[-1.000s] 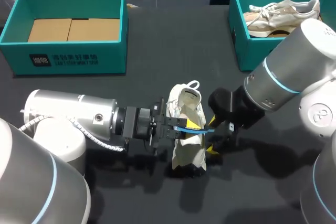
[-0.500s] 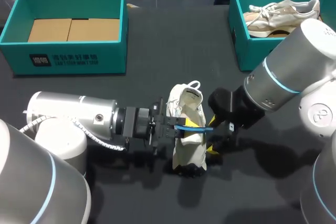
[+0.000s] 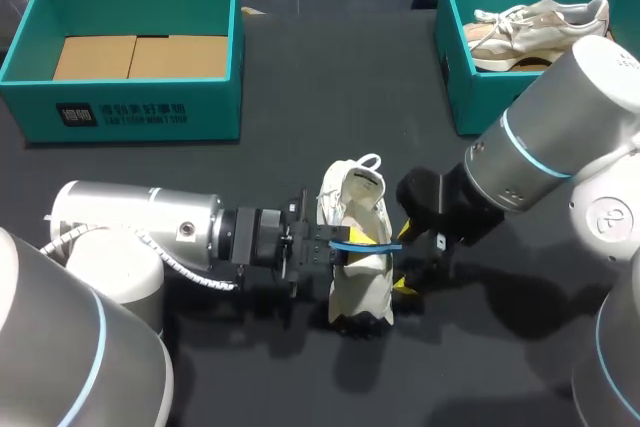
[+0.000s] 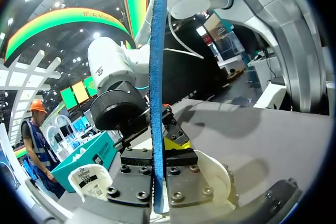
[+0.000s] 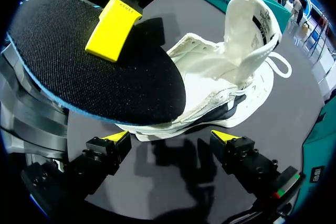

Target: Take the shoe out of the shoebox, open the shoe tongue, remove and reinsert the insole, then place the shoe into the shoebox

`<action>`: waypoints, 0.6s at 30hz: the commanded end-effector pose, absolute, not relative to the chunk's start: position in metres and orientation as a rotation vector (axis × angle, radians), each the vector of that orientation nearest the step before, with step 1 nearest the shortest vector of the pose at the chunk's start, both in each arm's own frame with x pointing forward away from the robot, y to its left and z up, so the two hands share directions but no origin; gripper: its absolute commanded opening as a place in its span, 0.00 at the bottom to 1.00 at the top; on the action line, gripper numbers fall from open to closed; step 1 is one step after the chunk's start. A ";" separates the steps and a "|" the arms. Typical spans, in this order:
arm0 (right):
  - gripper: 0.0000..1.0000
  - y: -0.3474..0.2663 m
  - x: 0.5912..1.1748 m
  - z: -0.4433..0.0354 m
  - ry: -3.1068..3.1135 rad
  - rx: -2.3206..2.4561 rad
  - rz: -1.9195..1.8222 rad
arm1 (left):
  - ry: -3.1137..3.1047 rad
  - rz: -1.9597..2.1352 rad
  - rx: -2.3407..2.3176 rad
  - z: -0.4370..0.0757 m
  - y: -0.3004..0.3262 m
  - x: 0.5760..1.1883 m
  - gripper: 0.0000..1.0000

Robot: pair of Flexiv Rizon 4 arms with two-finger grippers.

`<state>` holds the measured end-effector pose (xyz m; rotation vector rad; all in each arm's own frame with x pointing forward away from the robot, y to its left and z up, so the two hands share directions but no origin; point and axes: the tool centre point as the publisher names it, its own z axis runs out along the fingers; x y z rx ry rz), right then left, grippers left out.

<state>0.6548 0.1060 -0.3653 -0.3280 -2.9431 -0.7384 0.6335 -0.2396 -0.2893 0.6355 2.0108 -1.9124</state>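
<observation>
A white shoe (image 3: 358, 292) lies on the dark table, tongue (image 3: 352, 190) pulled up. My left gripper (image 3: 352, 244) reaches in from the left and is shut on the insole (image 3: 388, 245), which it holds on edge above the shoe's opening. The left wrist view shows the insole (image 4: 157, 77) edge-on as a blue strip clamped in that gripper (image 4: 156, 163). From the right wrist, the insole (image 5: 94, 66) is a black pad with a blue edge, over the shoe (image 5: 220, 87). My right gripper (image 5: 172, 145) stands open beside the shoe, its yellow tips apart, holding nothing (image 3: 405, 259).
A teal shoebox (image 3: 130, 112) with a cardboard bottom stands at the back left. At the back right a second teal box (image 3: 455, 77) holds a beige sneaker (image 3: 540, 27). Bare tabletop (image 3: 330, 97) lies between the boxes.
My left arm has edged slightly toward the table's front with the insole still held. The shoe and the right arm have stayed put.
</observation>
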 end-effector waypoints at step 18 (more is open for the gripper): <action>1.00 0.107 0.654 -0.366 -2.946 -0.330 -0.736 | 1.965 -1.888 0.616 -0.316 -0.234 0.645 0.00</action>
